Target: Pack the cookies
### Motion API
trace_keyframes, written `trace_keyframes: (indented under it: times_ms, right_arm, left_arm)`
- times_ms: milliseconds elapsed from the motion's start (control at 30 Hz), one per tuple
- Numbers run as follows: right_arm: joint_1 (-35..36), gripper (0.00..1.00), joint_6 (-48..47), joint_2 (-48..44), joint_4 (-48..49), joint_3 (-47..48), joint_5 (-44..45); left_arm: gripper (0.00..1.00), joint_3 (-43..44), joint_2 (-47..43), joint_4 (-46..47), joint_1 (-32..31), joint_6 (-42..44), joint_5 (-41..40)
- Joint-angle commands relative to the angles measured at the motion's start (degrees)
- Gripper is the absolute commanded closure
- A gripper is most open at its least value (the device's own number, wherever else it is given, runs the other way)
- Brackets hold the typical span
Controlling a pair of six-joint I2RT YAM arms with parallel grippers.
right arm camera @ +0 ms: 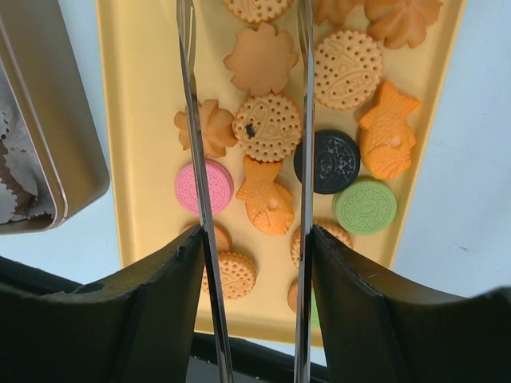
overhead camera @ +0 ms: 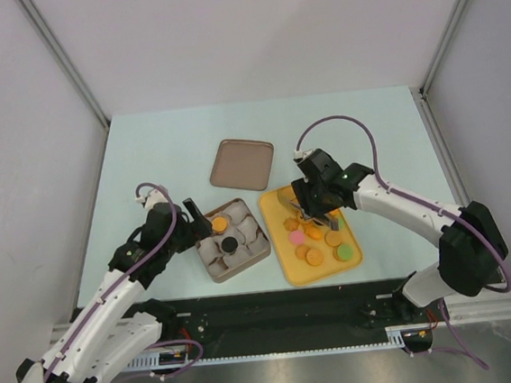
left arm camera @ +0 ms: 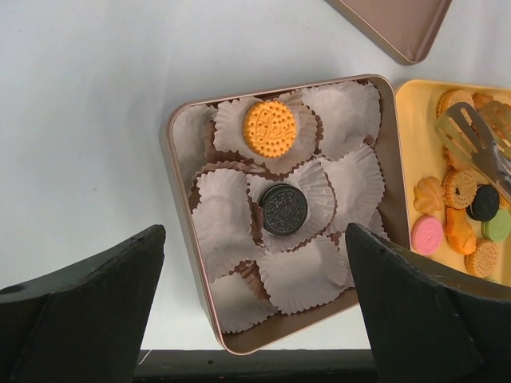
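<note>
Several cookies (overhead camera: 314, 240) lie on a yellow tray (overhead camera: 292, 269): tan rounds, flower and fish shapes, a pink one (right arm camera: 204, 185), a black one (right arm camera: 327, 161) and a green one (right arm camera: 366, 205). My right gripper (right arm camera: 251, 239) hovers over them, half open, holding metal tongs (right arm camera: 196, 120) whose two arms run apart out of the top of the view. The slotted tong tips (left arm camera: 467, 132) hang over the tray with nothing between them. In the brown tin (overhead camera: 212, 266), lined with white paper cups (left arm camera: 303, 275), sit an orange cookie (left arm camera: 270, 128) and a black cookie (left arm camera: 283, 209). My left gripper (left arm camera: 255, 231) is open above the tin's left edge.
The tin's brown lid (overhead camera: 241, 164) lies on the table behind the tin and tray. Tin and tray stand side by side, almost touching. The table's near edge with its black rail (overhead camera: 276, 312) runs just below both.
</note>
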Motion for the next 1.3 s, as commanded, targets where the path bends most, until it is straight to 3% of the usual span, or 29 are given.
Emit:
trace_keyframes:
  times_ms: [0,500,800,1267]
  right_arm:
    - [-0.99,0.42,-1.61,1.57,2.97,3.59,-0.73]
    - [-1.43,0.48,-1.70,4.21,1.48,4.47,-1.43]
    - [0.59,0.57,-0.30,-0.44,-0.45,5.44,0.85]
    - [11.22,0.58,2.34,-3.71,-5.64,19.23,4.37]
  left_arm:
    - [0.00,-0.17,-0.24,1.64,0.30,0.92,-0.24]
    - [0.00,0.01,0.02,1.81,0.39,1.45,-0.33]
    - [0.00,0.10,-0.59,1.81,0.39,1.53,-0.15]
    - [0.00,0.19,-1.91,1.02,0.39,1.01,-0.68]
